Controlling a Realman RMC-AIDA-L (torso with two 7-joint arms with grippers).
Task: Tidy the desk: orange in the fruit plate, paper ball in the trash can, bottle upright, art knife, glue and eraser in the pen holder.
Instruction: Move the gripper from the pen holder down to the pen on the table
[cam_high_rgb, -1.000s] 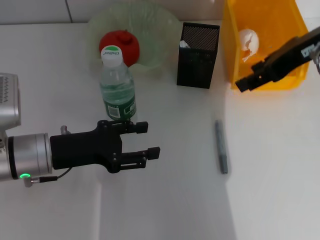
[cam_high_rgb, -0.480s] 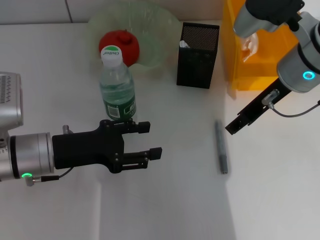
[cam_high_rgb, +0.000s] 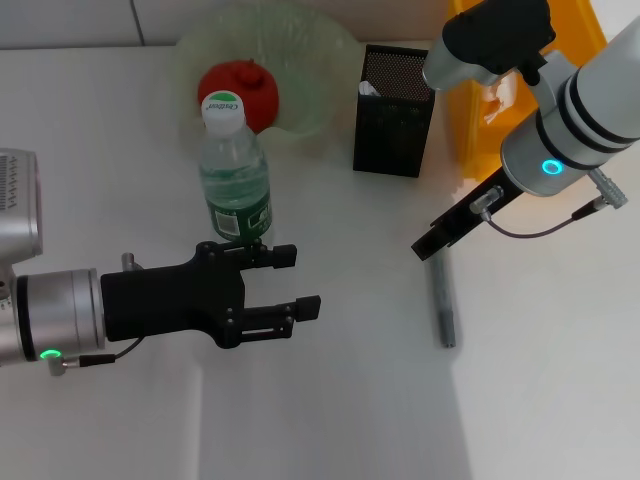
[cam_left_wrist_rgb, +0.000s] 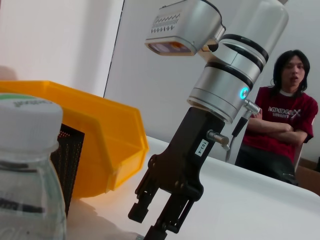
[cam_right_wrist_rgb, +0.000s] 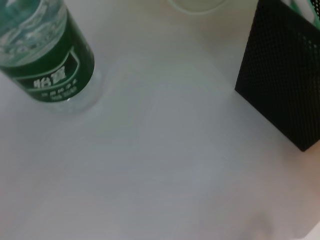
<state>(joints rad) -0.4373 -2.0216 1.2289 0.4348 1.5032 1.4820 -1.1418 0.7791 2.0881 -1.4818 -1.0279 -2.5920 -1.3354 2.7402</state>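
The orange (cam_high_rgb: 238, 88) lies in the pale-green fruit plate (cam_high_rgb: 310, 60). In front of it the bottle (cam_high_rgb: 236, 170) stands upright. My left gripper (cam_high_rgb: 297, 279) is open just in front of the bottle's base, holding nothing. The black mesh pen holder (cam_high_rgb: 396, 98) stands right of the plate, with a white item peeking from its corner. A grey art knife (cam_high_rgb: 443, 305) lies flat on the table. My right gripper (cam_high_rgb: 432, 245) hangs over the knife's far end; in the left wrist view it (cam_left_wrist_rgb: 150, 222) looks open and empty. My right arm largely hides the yellow trash can (cam_high_rgb: 468, 130) and the paper ball. Glue and eraser do not show.
The right wrist view looks down on the bottle's green label (cam_right_wrist_rgb: 45, 55), the pen holder's wall (cam_right_wrist_rgb: 285, 75) and white table between them. A person in a red shirt (cam_left_wrist_rgb: 285, 125) sits beyond the table. Bare tabletop stretches to the right of the knife.
My right arm swung from over the trash can down and to the left, ending above the knife's far end. The left arm, bottle and orange stayed put.
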